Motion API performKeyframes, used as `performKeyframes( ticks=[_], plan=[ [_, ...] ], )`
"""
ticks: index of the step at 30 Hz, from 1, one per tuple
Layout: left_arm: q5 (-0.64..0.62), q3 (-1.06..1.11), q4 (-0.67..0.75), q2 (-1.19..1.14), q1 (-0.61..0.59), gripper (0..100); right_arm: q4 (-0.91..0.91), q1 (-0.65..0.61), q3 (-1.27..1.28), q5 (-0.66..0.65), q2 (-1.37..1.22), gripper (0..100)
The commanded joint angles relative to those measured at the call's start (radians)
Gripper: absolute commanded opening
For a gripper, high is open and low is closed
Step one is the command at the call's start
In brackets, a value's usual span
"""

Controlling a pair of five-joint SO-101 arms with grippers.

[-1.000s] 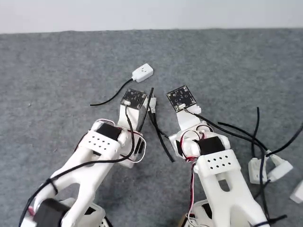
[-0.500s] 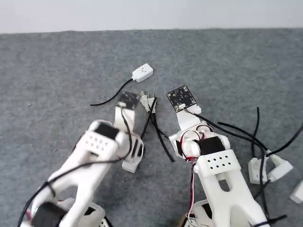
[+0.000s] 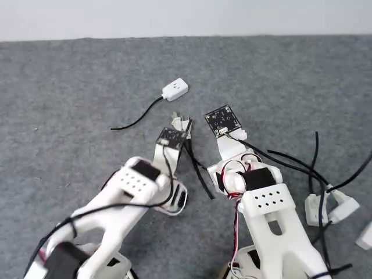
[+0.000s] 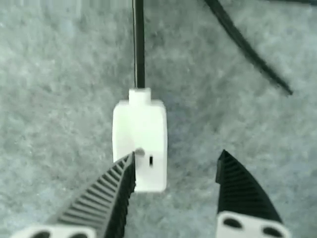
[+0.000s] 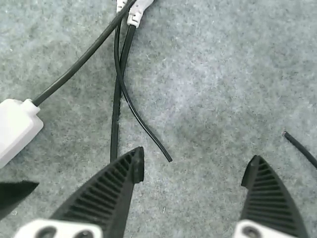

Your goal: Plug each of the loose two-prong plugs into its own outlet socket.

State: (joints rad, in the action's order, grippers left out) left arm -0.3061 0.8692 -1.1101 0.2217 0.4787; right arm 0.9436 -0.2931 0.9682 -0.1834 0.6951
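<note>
In the left wrist view a white socket block [image 4: 140, 134] with a slot in its face lies on the grey carpet, its black cord [image 4: 138, 44] running away from it. My left gripper [image 4: 177, 156] is open over it, with one fingertip [image 4: 126, 166] at the block's edge and the other apart from it. My right gripper [image 5: 195, 163] is open above bare carpet, where two white plug ends [image 5: 133, 7] trail black cords [image 5: 124, 89]. The same block [image 5: 15, 126] lies at that view's edge. Another white socket [image 3: 175, 89] lies farther back.
Both arms [image 3: 136, 186] [image 3: 264, 195] stand side by side at the near edge. Several white plugs and sockets [image 3: 325, 208] with tangled black cords lie at the right. A loose cord [image 3: 197, 168] runs between the arms. The back of the carpet [image 3: 279, 70] is open.
The left arm has swung right toward the middle, and its wrist has drawn back a little. The right arm has not moved.
</note>
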Motion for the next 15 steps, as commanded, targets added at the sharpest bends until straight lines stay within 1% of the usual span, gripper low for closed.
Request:
performKeyframes(
  ticks=[1,4,9,15],
  plan=[
    [-0.009,-0.051,0.011,-0.126,0.006,25,-0.019,0.008,-0.014,0.005,0.025,31.8],
    [-0.009,-0.073,0.011,-0.170,0.006,25,-0.019,0.008,-0.014,0.005,0.025,31.8],
    [-0.009,-0.068,0.011,-0.176,0.000,25,-0.019,0.008,-0.014,0.005,0.025,31.8],
    [-0.003,-0.064,0.009,-0.178,-0.130,25,-0.019,0.008,-0.014,0.005,0.025,31.8]
  ],
)
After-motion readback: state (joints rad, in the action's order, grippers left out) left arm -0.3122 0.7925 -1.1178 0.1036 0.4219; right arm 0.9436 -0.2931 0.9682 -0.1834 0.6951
